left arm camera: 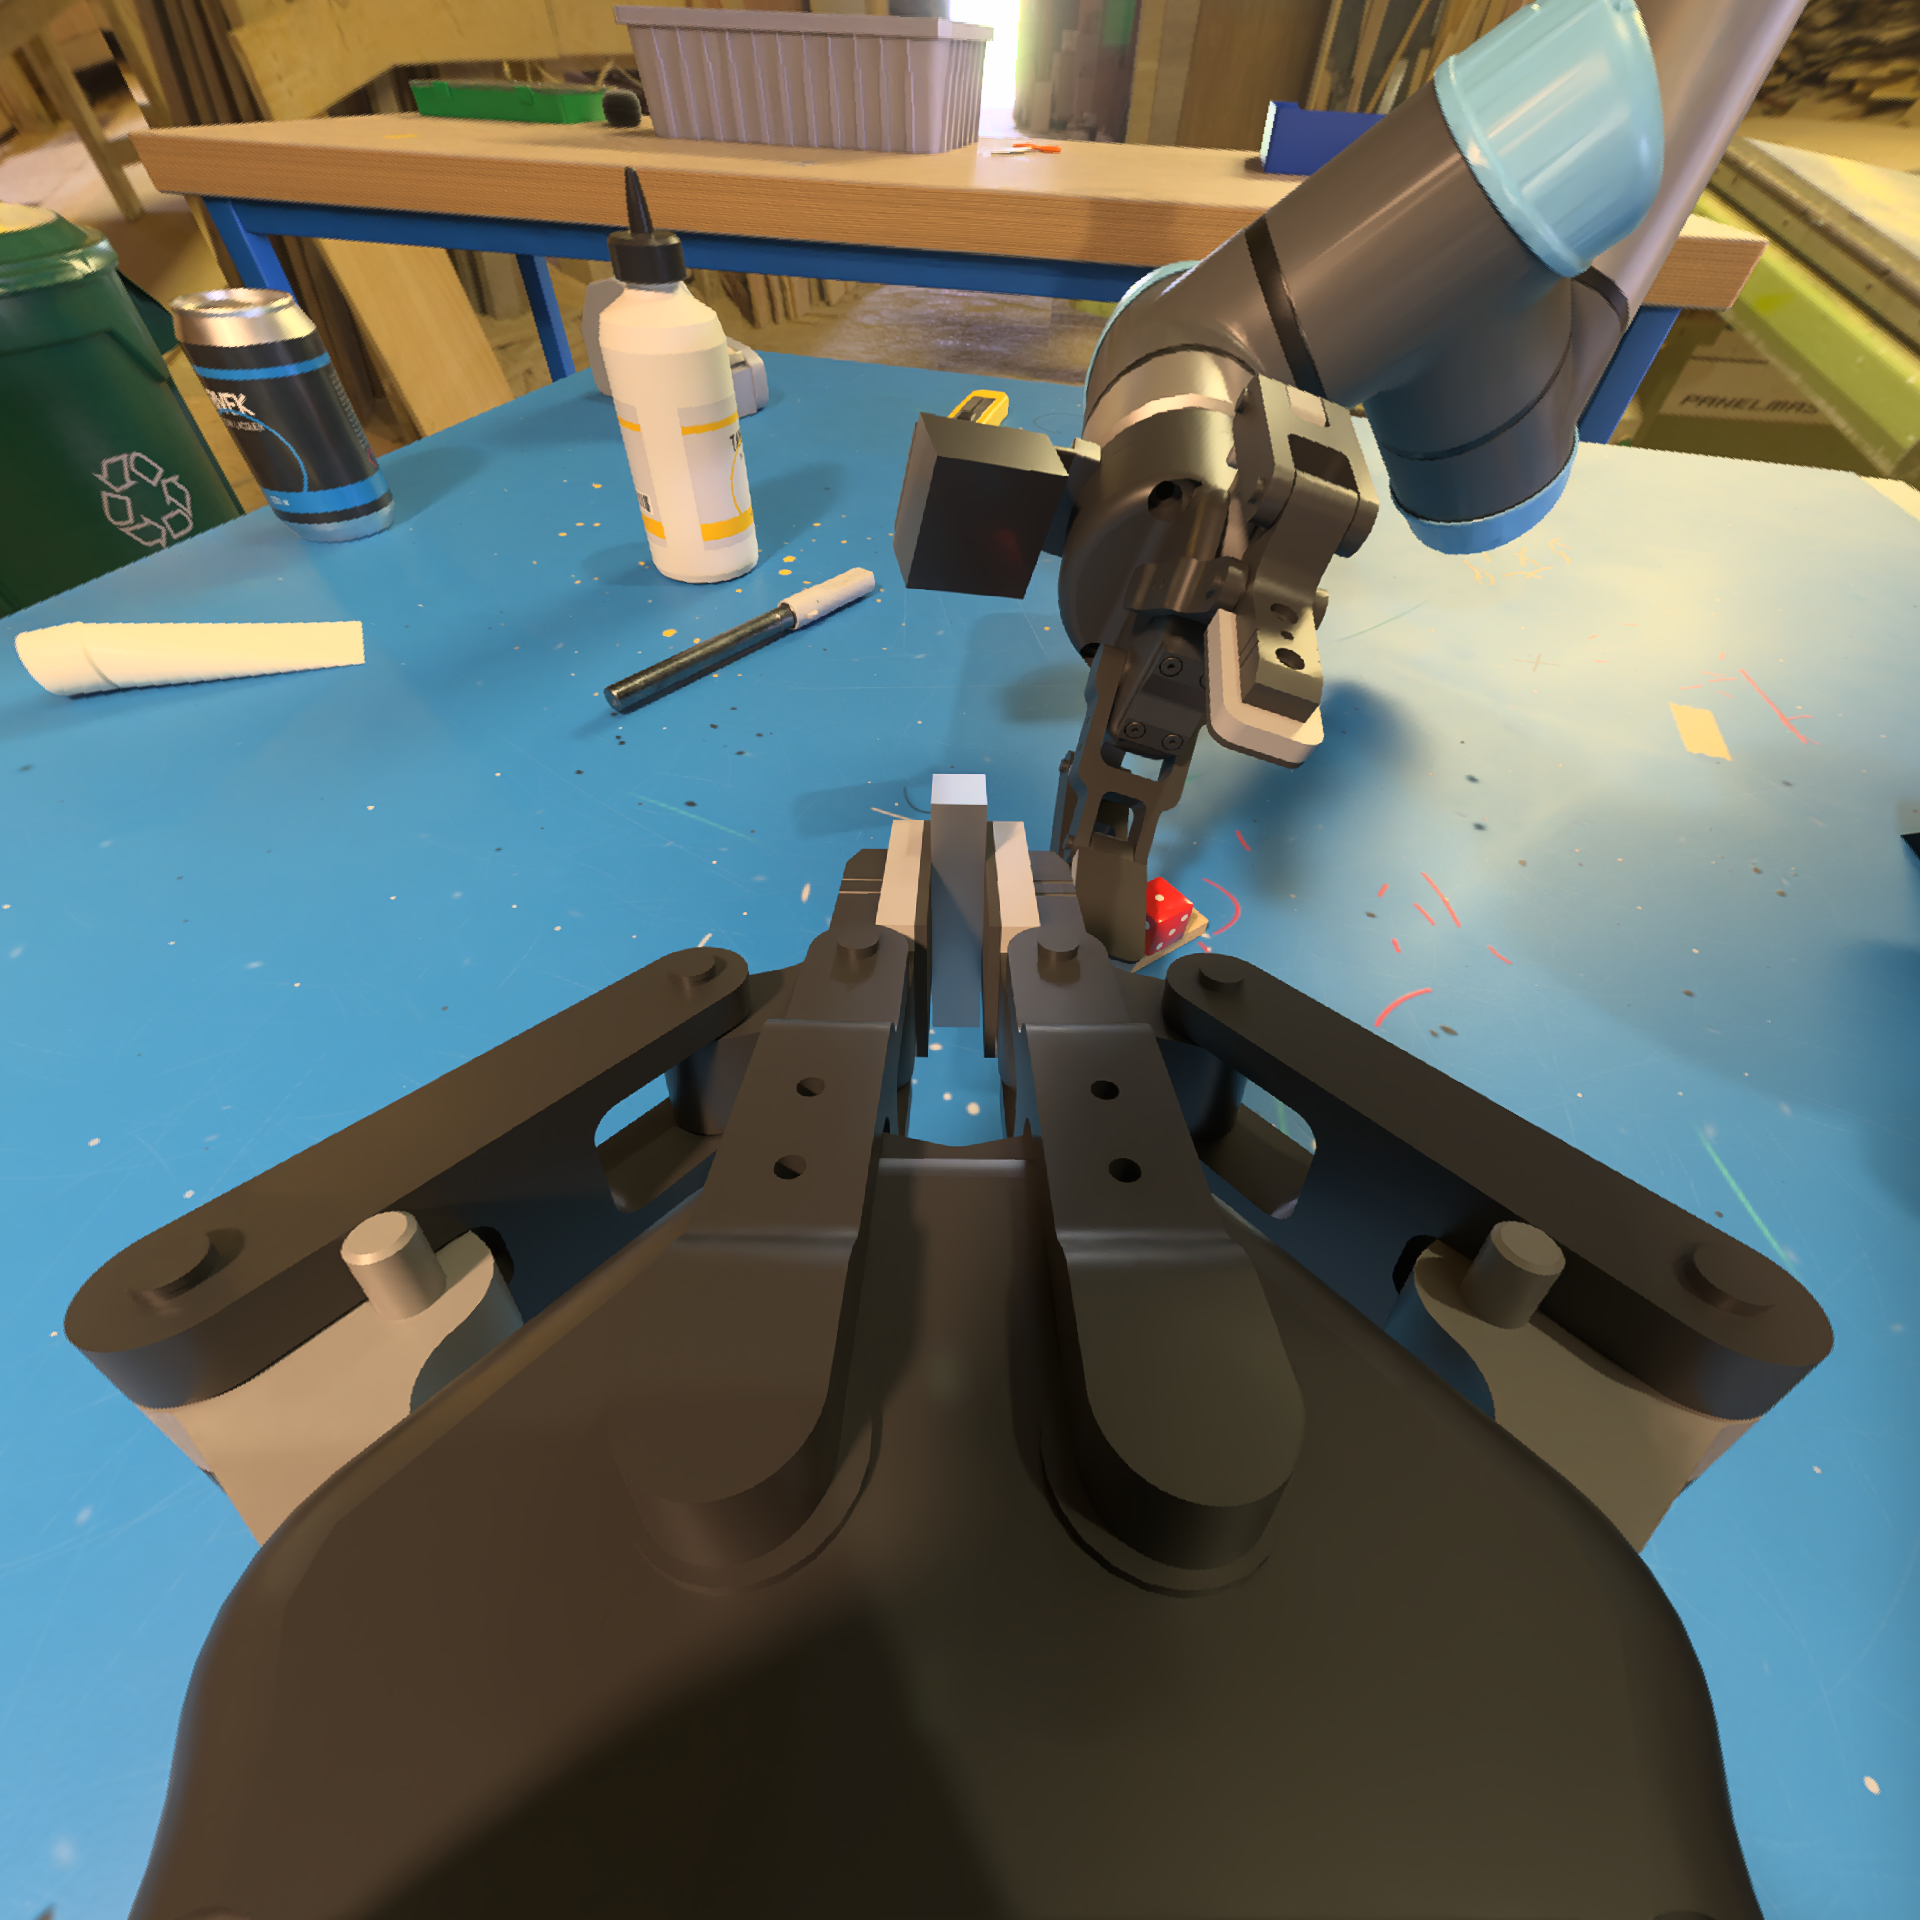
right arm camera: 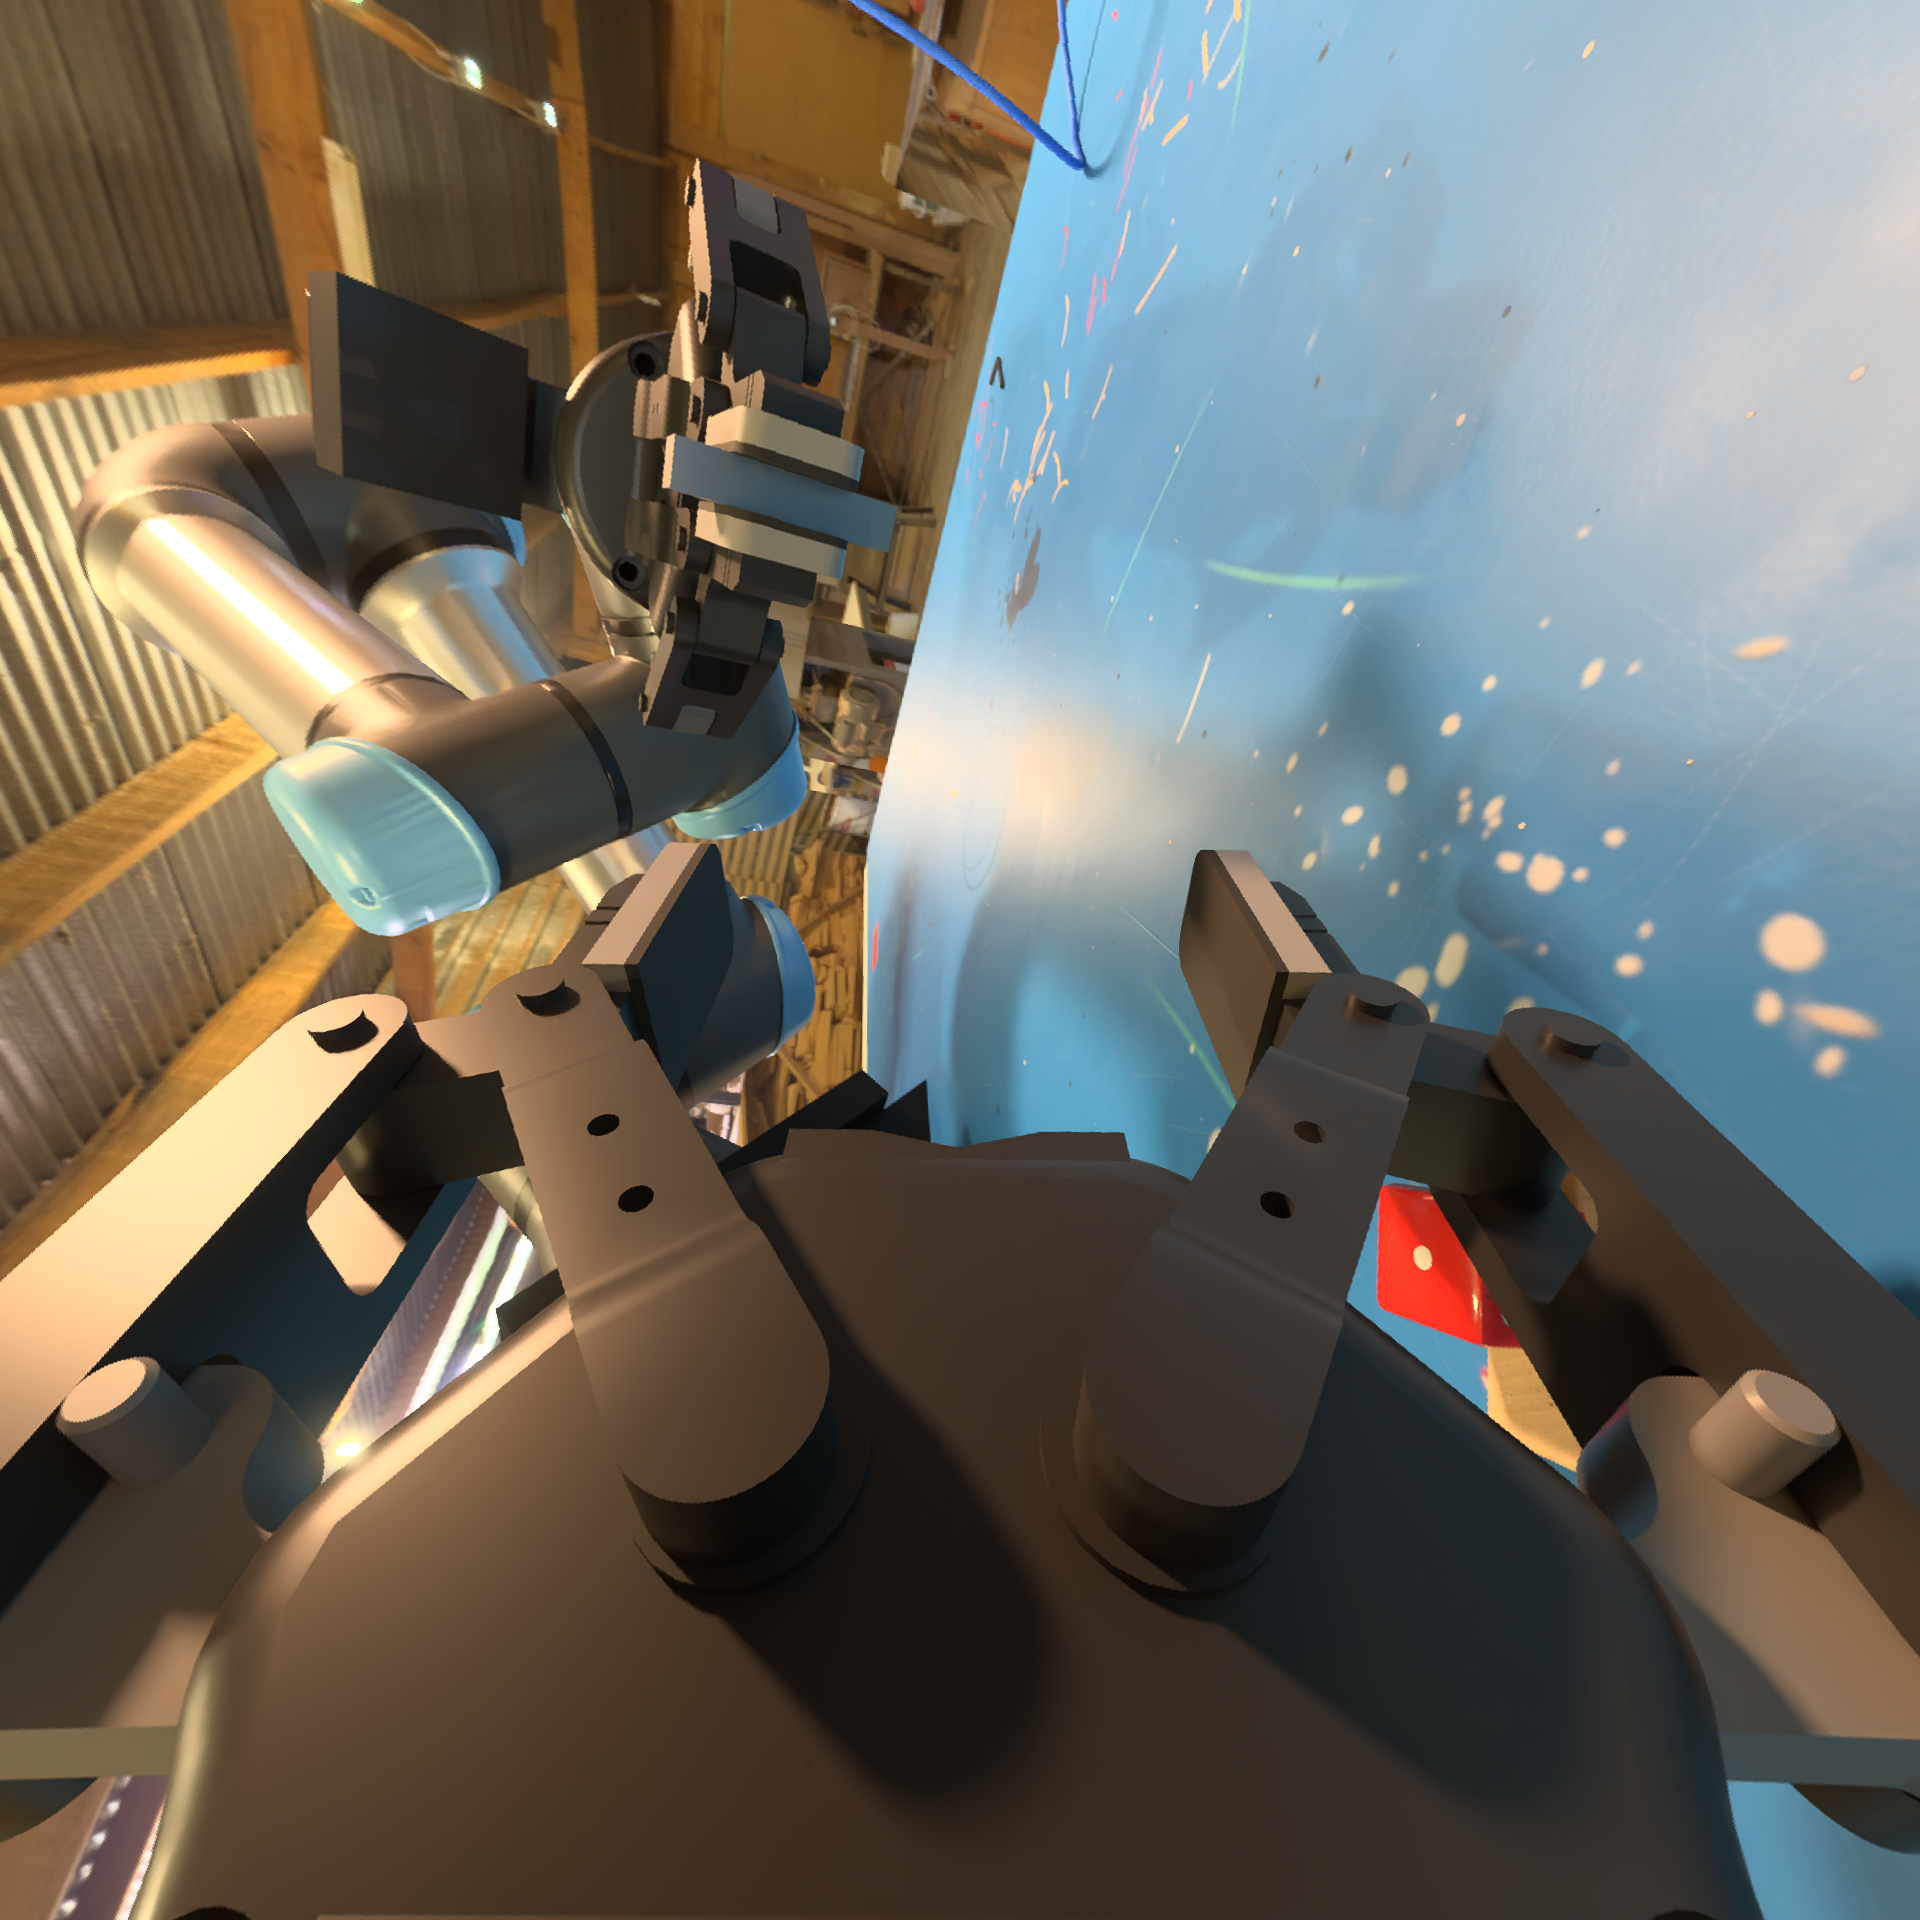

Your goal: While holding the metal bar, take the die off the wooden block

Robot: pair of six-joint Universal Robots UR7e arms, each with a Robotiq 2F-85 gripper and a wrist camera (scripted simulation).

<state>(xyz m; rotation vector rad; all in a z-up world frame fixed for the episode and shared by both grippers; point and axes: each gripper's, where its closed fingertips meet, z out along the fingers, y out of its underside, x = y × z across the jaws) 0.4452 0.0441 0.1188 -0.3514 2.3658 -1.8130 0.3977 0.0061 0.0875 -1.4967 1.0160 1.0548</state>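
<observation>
My left gripper (left arm camera: 956,868) is shut on the grey metal bar (left arm camera: 957,831) and holds it above the blue table; it also shows in the right wrist view (right arm camera: 774,499) with the bar (right arm camera: 831,509) across its pads. The red die (left arm camera: 1168,914) sits on a small wooden block (left arm camera: 1184,935). My right gripper (left arm camera: 1190,810) is open and turned on its side, its lower finger (left arm camera: 1107,894) standing close against the die's left side. In the right wrist view the gripper (right arm camera: 956,945) is open and empty; the die (right arm camera: 1429,1268) and block (right arm camera: 1522,1392) lie outside the fingers, behind the right linkage.
On the blue table (left arm camera: 416,883) stand a white glue bottle (left arm camera: 681,416) and a drinks can (left arm camera: 281,416); a marker (left arm camera: 738,639) and a white tube (left arm camera: 187,655) lie flat. A green bin (left arm camera: 73,416) is at the left edge. A bench with a grey crate (left arm camera: 810,73) is behind.
</observation>
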